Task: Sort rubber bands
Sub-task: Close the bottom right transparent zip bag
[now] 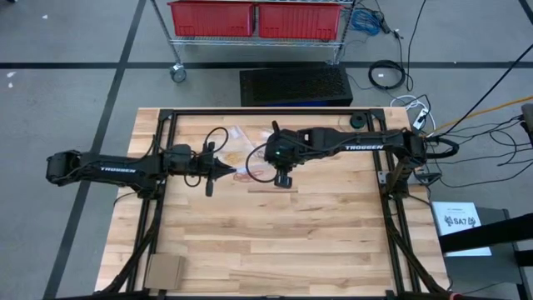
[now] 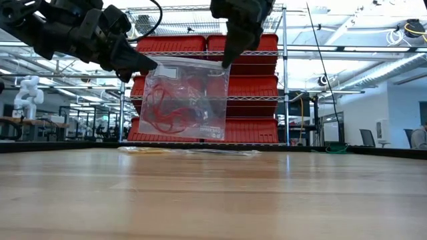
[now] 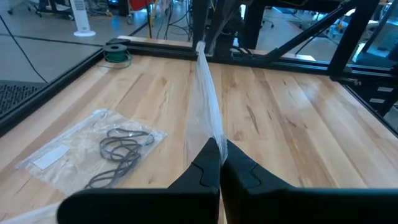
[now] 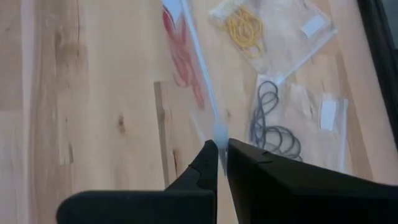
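Red rubber bands [image 2: 163,113] bagged, clear bag [image 2: 193,100] held in air between both grippers.

Hanging above the table [image 1: 275,242] near its far middle, top edge stretched taut. Left gripper [image 2: 143,67] pinched shut on one top corner; right gripper [image 2: 225,61] pinched shut on the other. On the wood below and behind: a second bag with yellow bands [image 4: 244,26] and a third with black bands [image 3: 121,149], both flat. No loose bands visible anywhere. Judged well along: three colours already separated into own bags. Likely remaining: seal or set down the red bag. Seal state of the zipper not discernible.
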